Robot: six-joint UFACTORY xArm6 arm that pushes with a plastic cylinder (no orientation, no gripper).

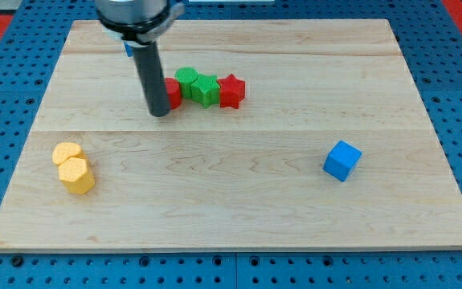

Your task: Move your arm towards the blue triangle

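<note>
Moving slowly at the board's ten o'clock, my tip touches a red block; it has no pincer to open. At its eleven o'clock, a blue sliver, perhaps the triangle, peeks out.

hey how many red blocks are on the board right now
2. A red star sits at the right end of the row near the view's top; another red block is at the row's left end, partly hidden behind my tip. More could be hidden behind the rod.
</note>
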